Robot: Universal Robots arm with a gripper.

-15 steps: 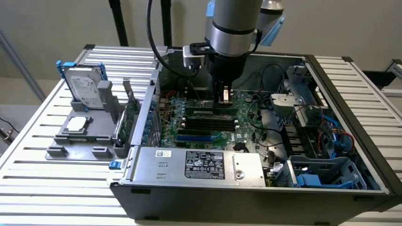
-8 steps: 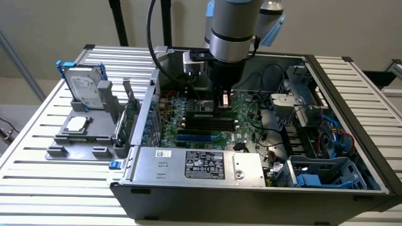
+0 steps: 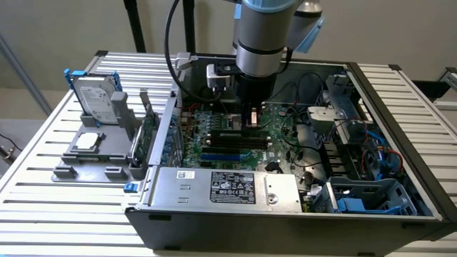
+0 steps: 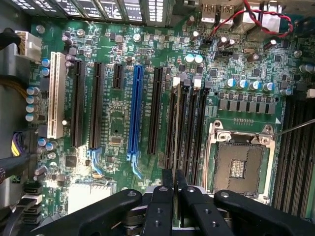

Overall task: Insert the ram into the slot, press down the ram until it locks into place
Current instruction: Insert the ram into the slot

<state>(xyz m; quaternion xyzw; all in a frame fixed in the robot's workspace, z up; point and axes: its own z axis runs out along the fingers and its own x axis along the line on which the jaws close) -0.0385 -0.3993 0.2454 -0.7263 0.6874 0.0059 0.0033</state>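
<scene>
My gripper (image 3: 250, 122) reaches down into the open computer case (image 3: 286, 214), just above the motherboard (image 3: 279, 134). In the wrist view its black fingers (image 4: 160, 196) stand close together around a thin pale edge, which I take for the ram (image 4: 175, 128) seen edge-on. My gripper (image 4: 174, 178) is shut on it. The ram runs lengthwise along the slot (image 4: 171, 123), the outermost of several parallel black ones (image 4: 193, 128) with white end clips. Whether the ram sits in the slot or hovers over it I cannot tell.
A blue slot (image 4: 135, 108) and other black slots (image 4: 96, 103) lie beside the group, and the CPU socket (image 4: 241, 162) on the other side. Outside the case a grey holder (image 3: 93, 152) carries a hard drive (image 3: 96, 101) and an upright green card (image 3: 146, 134). The power supply (image 3: 228, 187) fills the left part of the case's front.
</scene>
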